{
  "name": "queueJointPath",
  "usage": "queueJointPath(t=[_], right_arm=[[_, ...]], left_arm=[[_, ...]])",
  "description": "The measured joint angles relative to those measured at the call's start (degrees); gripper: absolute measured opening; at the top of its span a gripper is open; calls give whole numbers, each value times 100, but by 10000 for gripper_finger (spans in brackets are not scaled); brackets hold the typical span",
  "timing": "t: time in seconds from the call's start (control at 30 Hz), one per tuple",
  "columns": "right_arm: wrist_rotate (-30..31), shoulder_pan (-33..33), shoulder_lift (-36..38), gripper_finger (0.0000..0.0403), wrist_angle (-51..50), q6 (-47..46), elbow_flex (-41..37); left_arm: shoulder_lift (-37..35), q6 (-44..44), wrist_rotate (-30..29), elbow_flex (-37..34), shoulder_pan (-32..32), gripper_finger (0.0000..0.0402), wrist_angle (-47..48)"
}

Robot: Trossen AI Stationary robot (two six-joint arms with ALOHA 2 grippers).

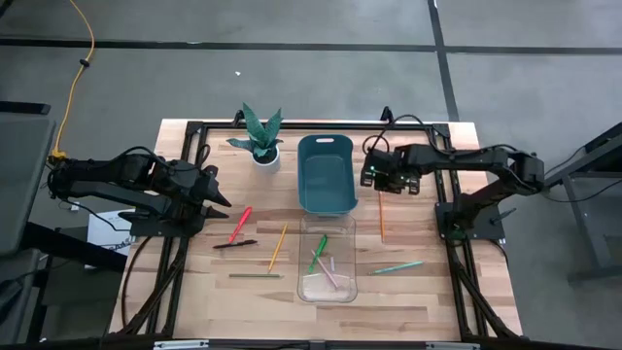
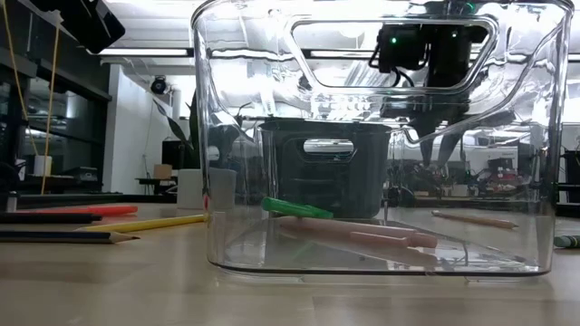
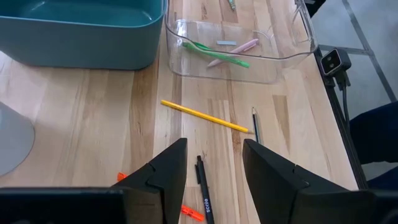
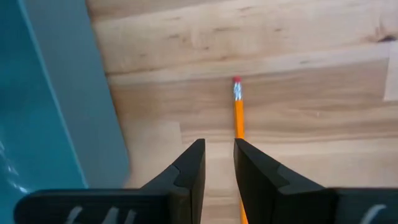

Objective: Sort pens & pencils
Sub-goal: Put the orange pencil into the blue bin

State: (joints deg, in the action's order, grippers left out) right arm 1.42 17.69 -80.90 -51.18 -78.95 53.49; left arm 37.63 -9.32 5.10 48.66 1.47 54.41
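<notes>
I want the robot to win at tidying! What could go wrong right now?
The right gripper hovers over the wooden table beside the thin orange pencil, not around it. Closing now would probably miss.

The tall teal plastic bin sits close beside that gripper, so a sideways move might bump it.

The left gripper is open above the black pen and bright red pen, which lie close together; it might nudge one while grabbing the other.

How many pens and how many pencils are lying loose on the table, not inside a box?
Pens: 3 (red pen, black pen, green pen)
Pencils: 3 (yellow pencil, grey-brown pencil, orange pencil)
Total: 6
</notes>
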Motion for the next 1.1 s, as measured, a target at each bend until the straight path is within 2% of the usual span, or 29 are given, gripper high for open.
queueJointPath(t=[0.23,0.6,1.1], right_arm=[[-210,272,-291,73,-7,236,0],[-600,217,-883,73,-7,467,0],[-596,261,-1032,73,192,502,0]], left_arm=[[0,119,-2,0,-1,145,0],[0,158,-2,0,0,145,180],[-1,158,0,-1,0,145,323]])
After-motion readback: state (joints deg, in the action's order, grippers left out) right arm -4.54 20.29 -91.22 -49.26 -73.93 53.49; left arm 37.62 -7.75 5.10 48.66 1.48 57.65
